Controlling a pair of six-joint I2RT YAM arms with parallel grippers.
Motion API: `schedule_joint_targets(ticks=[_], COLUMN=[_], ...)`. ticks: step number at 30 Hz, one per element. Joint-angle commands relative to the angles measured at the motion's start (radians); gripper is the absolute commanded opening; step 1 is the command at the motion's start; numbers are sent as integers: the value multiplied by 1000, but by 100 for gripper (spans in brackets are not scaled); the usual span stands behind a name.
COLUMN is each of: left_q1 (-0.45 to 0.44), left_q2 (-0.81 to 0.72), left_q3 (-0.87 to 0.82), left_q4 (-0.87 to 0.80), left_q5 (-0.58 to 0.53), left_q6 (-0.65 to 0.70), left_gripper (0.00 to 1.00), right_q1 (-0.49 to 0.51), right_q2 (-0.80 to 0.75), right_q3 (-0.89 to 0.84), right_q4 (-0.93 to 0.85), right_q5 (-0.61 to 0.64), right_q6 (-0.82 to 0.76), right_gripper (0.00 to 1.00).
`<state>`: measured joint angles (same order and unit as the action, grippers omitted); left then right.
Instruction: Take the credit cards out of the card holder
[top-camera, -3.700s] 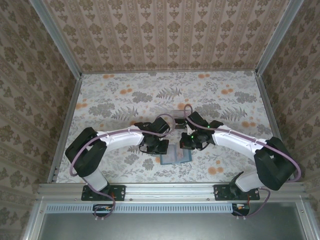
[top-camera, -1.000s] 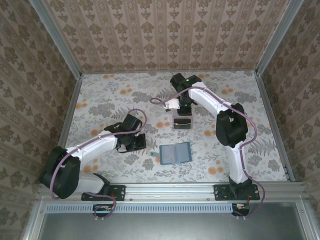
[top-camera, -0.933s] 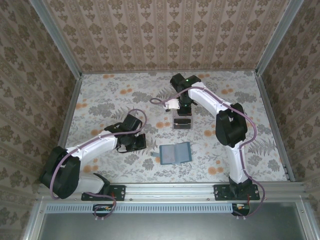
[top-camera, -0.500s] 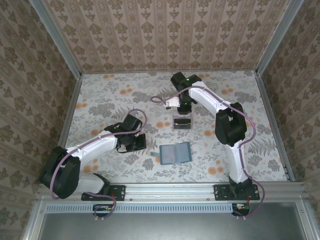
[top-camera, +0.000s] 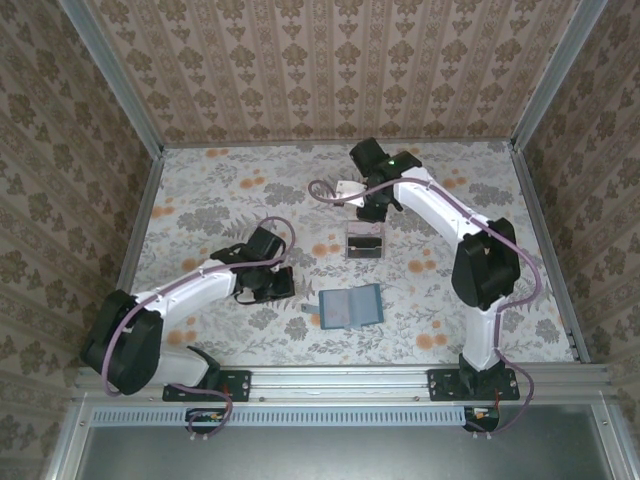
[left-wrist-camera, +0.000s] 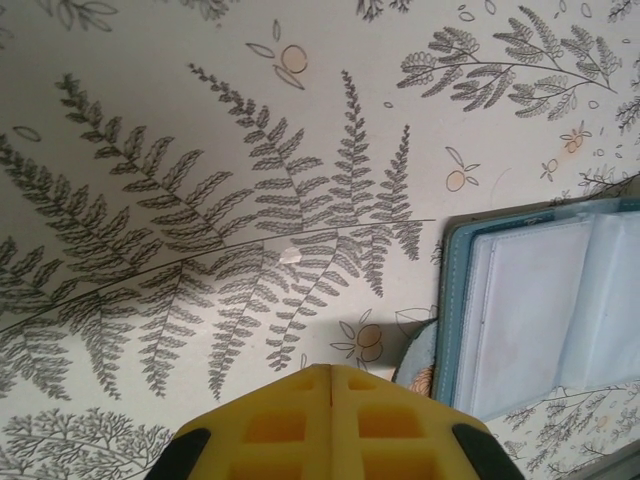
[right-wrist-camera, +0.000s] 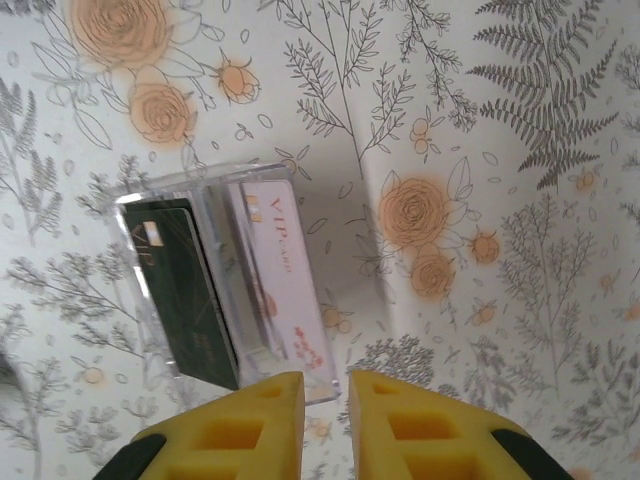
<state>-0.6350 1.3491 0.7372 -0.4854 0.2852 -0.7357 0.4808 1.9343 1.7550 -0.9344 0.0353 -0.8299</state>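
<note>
The card holder (top-camera: 350, 307) lies open on the table near the front middle, its grey-blue pockets facing up; its left edge also shows in the left wrist view as the card holder (left-wrist-camera: 540, 310). Two credit cards stand on edge in a clear plastic tray (right-wrist-camera: 130, 215): a dark card (right-wrist-camera: 185, 300) and a pale pinkish-white card (right-wrist-camera: 285, 285). My right gripper (right-wrist-camera: 325, 385) hovers high above the table, open by a narrow gap with nothing between its fingers; from above, the right gripper (top-camera: 373, 205) is behind the tray. My left gripper (left-wrist-camera: 330, 368) is shut and empty, left of the holder.
The clear tray (top-camera: 365, 242) stands mid-table, behind the holder. The left gripper (top-camera: 272, 286) rests low over the floral table cover. Patterned walls with metal rails (top-camera: 140, 240) bound the table on three sides.
The right gripper's jaws have parted slightly and the arm has risen and moved toward the far side of the table. The left arm has moved left and slightly up; the card holder has stayed put.
</note>
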Motion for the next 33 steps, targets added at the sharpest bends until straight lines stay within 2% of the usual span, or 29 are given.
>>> schedule_joint_targets(ticks=[1, 9, 14, 20, 25, 27, 33], left_q1=[-16, -91, -140, -189, -223, -231, -243], left_q2=[25, 92, 133, 166, 177, 182, 188], left_q3=[46, 98, 123, 129, 109, 101, 71], left_q4=[10, 25, 39, 47, 52, 52, 38], left_q5=[23, 19, 13, -3, -24, -33, -72], left_q6=[24, 15, 2, -19, -42, -47, -51], left_gripper=[5, 5, 5, 5, 5, 5, 4], right_q1=[27, 47, 47, 51, 75, 97, 169], right_q2=[-82, -258, -372, -468, -470, -460, -427], right_q3=[-90, -292, -418, -567, -702, -744, -794], right_q4=[77, 218, 265, 336, 472, 522, 560], right_q5=[-37, -35, -78, -313, -522, -561, -529], right_q6=[180, 624, 877, 1211, 1508, 1562, 1607], right_gripper=[20, 22, 18, 18, 19, 19, 18])
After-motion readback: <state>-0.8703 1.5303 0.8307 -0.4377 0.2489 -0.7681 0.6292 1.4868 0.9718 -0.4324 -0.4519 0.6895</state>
